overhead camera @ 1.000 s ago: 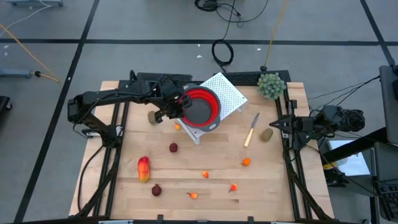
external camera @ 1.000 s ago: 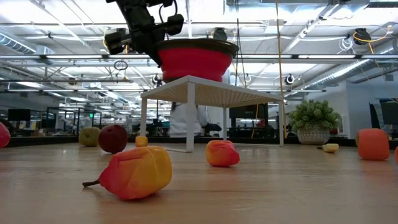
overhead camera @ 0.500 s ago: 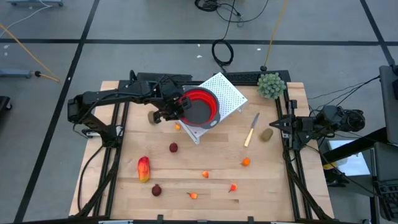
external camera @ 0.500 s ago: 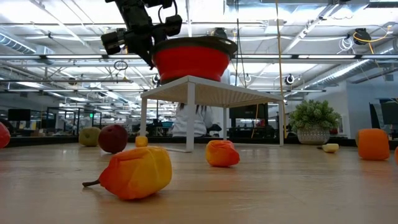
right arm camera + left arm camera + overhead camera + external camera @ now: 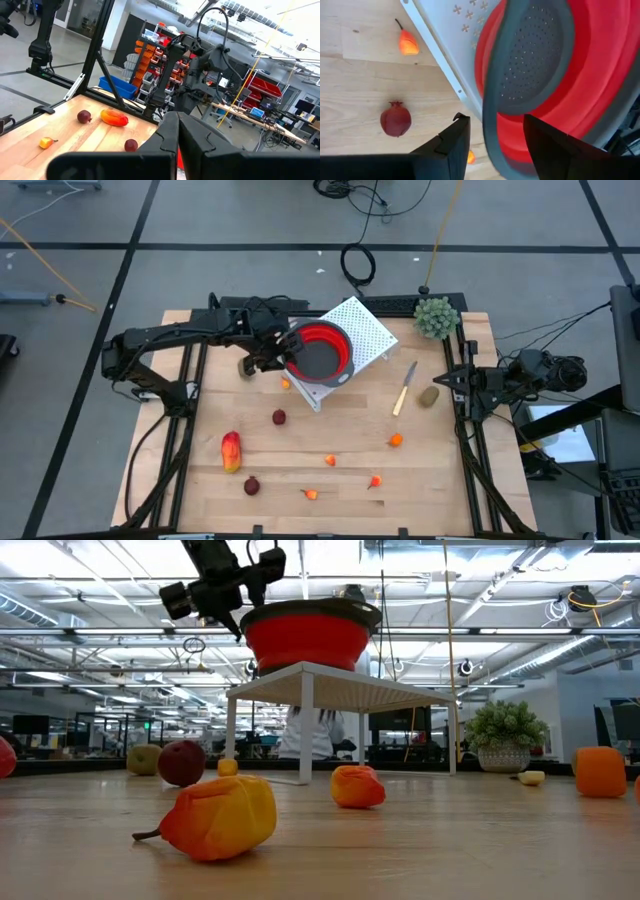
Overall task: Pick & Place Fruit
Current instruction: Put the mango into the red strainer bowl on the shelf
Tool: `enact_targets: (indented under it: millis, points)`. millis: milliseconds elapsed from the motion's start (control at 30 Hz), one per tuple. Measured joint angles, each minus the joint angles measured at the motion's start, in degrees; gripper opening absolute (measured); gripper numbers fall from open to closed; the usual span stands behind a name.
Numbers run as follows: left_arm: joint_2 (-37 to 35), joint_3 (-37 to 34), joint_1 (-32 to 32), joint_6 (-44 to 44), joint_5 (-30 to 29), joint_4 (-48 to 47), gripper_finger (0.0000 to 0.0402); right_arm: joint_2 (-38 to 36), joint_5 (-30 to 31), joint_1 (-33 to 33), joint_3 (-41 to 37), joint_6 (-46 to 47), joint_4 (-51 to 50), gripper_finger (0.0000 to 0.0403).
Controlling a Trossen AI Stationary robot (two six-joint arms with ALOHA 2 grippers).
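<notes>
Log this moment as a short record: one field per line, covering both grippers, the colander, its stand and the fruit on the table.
left gripper: open, at the left side of the colander's rim, nothing held
right gripper: shut, empty, parked at the table's right edge
colander: red with grey perforated base, sitting on the stand
stand: white perforated platform on legs, at the back middle of the table
red-and-yellow fruit: lying front left
dark red balls: two, apart, on the left half
brown oval: right side, beside the knife
orange bits: scattered toward the front
</notes>
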Motion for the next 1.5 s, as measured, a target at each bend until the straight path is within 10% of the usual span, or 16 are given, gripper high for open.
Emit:
enact_targets:
  millis: [567, 1500]
  points:
    - [-10.0, 0.0, -2.5, -1.6, -1.2, -5.5, 0.0152, 0.0, 0.2, 0.0, 0.0, 0.2, -0.2, 0.0]
    - [-13.0, 0.0, -28.2, -7.6, -7.7, -23.1, 0.009, 0.0, 3.8, 0.0, 0.0, 6.2, -5.6, 0.0]
